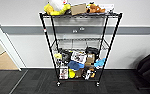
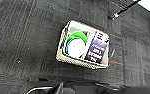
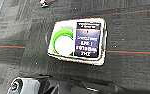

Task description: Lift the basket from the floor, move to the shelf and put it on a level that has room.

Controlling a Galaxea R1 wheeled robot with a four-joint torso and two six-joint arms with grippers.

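In the head view, light wooden flooring (image 1: 2,62) shows through a doorway at the far left, beside the dark grey carpet (image 1: 28,83). At centre stands the black wire rack (image 1: 79,47) on castors against the white wall (image 1: 131,50). Its top tier carries a yellow soft toy (image 1: 56,8), a cardboard box (image 1: 78,9) and an orange plush (image 1: 95,8); the second tier (image 1: 79,39) is bare mesh, and the lower tiers are crowded with packets. A dark chair (image 1: 149,67) sits at the right edge.

Both wrist views look down on the basket (image 2: 73,59) (image 3: 66,57) resting on the carpet, apart from the rack. Inside lie a green-rimmed white lid (image 2: 76,46) and a dark blue book (image 2: 96,50) side by side.

Whether either gripper's jaws are spread or closed cannot be told.
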